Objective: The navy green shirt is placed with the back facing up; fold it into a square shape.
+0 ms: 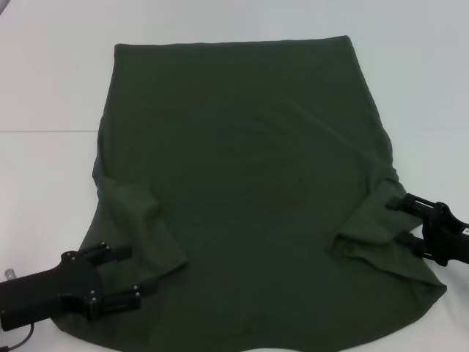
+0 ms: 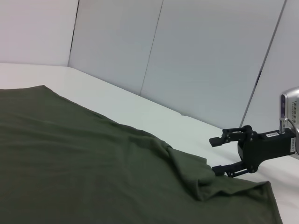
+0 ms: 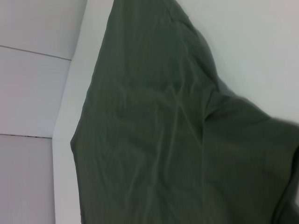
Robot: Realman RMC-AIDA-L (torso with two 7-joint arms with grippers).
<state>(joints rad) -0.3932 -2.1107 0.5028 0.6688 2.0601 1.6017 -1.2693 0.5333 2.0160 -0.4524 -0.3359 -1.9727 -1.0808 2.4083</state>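
left hand [image 1: 124,275]: near edge of table, approx 7 o'clock in head view; fingers spread, lying over the shirt's near-left border just beside the left sleeve, pinching nothing yet.
right hand [image 1: 412,224]: approx 4 o'clock, fingers spread; the folded-in right sleeve edge sits at their tips, not clamped as far as I can tell. Also seen from left wrist cam [image 2: 223,156], jaws apart at the cloth's rim.
navy green shirt [image 1: 249,183]: spread flat on white table [image 1: 44,81], covers most of centre; long axis runs 6 to 12 o'clock, straight hem far, wider end near robot. Both sleeves turned in over the body.
key relation: cloth lies inboard of each hand: toward 3 o'clock from left, toward 9 o'clock from right. Right hand nearer its sleeve than the left.
next move, my guess: each hand closes on its side.
writing/labels: none readable on shirt; small white tag on right hand, illegible.
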